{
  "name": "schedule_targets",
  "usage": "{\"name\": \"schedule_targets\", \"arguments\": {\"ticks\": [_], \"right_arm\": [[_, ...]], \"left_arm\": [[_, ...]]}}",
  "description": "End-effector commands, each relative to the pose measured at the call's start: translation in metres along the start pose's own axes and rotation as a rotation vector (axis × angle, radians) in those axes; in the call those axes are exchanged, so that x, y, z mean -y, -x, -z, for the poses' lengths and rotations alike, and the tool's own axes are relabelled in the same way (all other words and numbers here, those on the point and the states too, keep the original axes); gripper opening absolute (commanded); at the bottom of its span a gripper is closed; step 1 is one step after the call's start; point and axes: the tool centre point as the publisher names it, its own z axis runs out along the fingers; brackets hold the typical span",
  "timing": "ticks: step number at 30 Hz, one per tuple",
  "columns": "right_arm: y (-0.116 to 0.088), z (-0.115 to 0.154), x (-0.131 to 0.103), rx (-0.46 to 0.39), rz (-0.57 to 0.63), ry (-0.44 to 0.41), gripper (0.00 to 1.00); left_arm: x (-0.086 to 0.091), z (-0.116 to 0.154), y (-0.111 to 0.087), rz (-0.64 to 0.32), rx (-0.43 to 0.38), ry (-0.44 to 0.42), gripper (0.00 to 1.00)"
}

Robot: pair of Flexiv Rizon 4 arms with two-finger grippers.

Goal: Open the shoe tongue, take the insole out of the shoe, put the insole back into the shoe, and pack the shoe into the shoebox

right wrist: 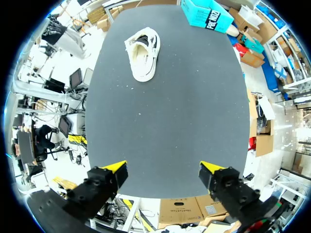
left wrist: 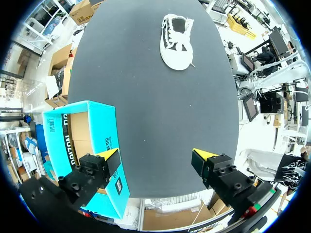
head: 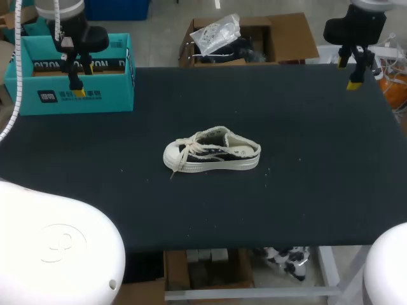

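Note:
A white and black low sneaker (head: 213, 150) lies upright in the middle of the black table (head: 305, 190), toe toward the left, laces loose. It shows far ahead of both grippers as the sneaker (left wrist: 177, 41) and the sneaker (right wrist: 143, 53). A teal open shoebox (head: 70, 73) stands at the table's back left corner, seen as the shoebox (left wrist: 80, 145) beside my left fingers and the shoebox (right wrist: 209, 13) far off. My left gripper (head: 77, 79) hangs open over the table just in front of the box, empty (left wrist: 156, 161). My right gripper (head: 351, 71) hangs open above the right end of the table, empty (right wrist: 164, 173).
The shoebox takes up the back left corner of the table. An open cardboard carton (head: 254, 38) sits just behind the table's far edge.

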Motion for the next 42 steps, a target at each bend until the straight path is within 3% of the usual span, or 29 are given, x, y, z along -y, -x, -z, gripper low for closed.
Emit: {"name": "schedule_targets", "arguments": {"ticks": [1, 17, 22, 25, 30, 32, 36, 40, 42], "right_arm": [[0.0, 0.0, 0.0, -0.001, 0.0, -0.001, 1.0], [0.0, 0.0, 0.0, -0.001, 0.0, -0.001, 1.0], [-0.003, -0.017, -0.009, -0.008, 0.011, 0.137, 1.0], [-0.009, -0.031, -0.017, -0.018, 0.002, 0.203, 1.0], [-0.027, -0.051, -0.043, -0.009, 0.008, 0.355, 1.0], [-0.034, -0.058, -0.056, -0.004, 0.028, 0.411, 1.0], [-0.049, -0.07, -0.083, 0.017, 0.019, 0.483, 1.0], [-0.059, -0.084, -0.102, 0.037, -0.019, 0.55, 1.0], [-0.061, -0.088, -0.106, 0.056, -0.041, 0.549, 1.0]], "left_arm": [[0.0, 0.001, 0.0, 0.0, -0.001, 0.002, 1.0], [0.003, 0.001, 0.0, 0.02, 0.007, -0.007, 1.0], [0.027, -0.006, -0.019, 0.06, 0.028, 0.025, 1.0], [0.04, -0.01, -0.027, 0.173, 0.007, 0.027, 1.0], [0.05, -0.012, -0.035, 0.537, -0.053, -0.009, 1.0], [0.055, -0.013, -0.041, 0.658, -0.03, 0.014, 1.0], [0.061, -0.012, -0.053, 0.812, -0.058, -0.03, 1.0], [0.07, -0.016, -0.063, 0.859, -0.051, -0.028, 1.0], [0.075, -0.018, -0.065, 0.79, -0.059, 0.023, 1.0]]}}
